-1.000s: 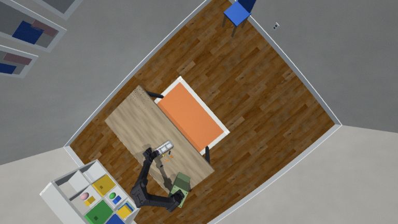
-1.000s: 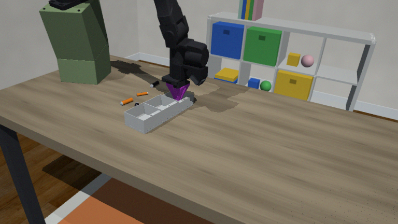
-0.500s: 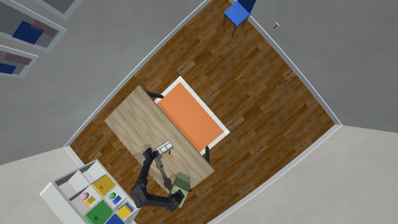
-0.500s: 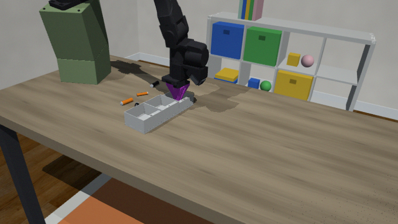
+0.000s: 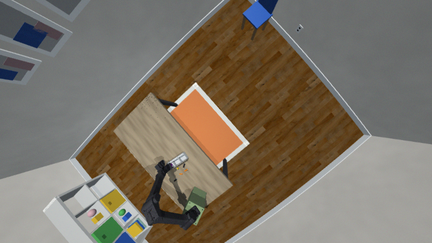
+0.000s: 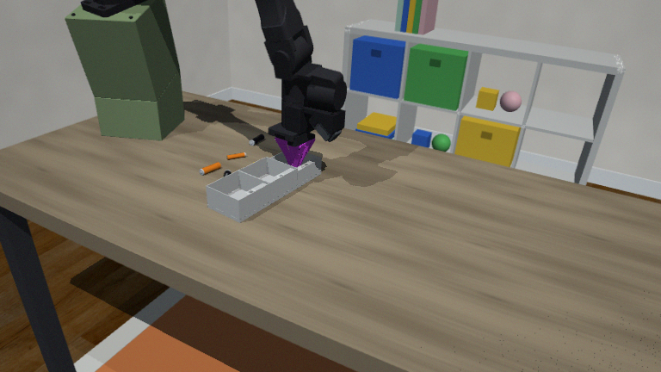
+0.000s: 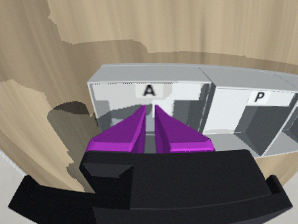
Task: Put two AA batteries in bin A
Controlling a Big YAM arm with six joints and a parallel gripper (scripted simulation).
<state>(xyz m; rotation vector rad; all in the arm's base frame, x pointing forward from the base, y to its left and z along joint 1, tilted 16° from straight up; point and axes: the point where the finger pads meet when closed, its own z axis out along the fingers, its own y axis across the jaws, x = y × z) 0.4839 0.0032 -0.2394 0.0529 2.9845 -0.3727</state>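
A grey row of open bins (image 6: pixel 261 184) stands on the wooden table. In the wrist view the compartment marked A (image 7: pixel 149 99) lies straight under the fingers, and the one marked P (image 7: pixel 256 119) is to its right. My gripper (image 6: pixel 295 162) has purple fingers that reach down into the end compartment A. The fingers are shut with a thin gap, and I see nothing between them. Two orange batteries (image 6: pixel 210 168) (image 6: pixel 236 156) lie on the table beside the bins. A black battery (image 6: pixel 256 139) lies farther back, and a small black one (image 6: pixel 226 172) lies against the bin wall.
The green robot base block (image 6: pixel 126 69) stands at the table's far left corner. A white shelf with coloured boxes (image 6: pixel 462 88) stands behind the table. The bins and loose batteries also show in the top view (image 5: pixel 178 158).
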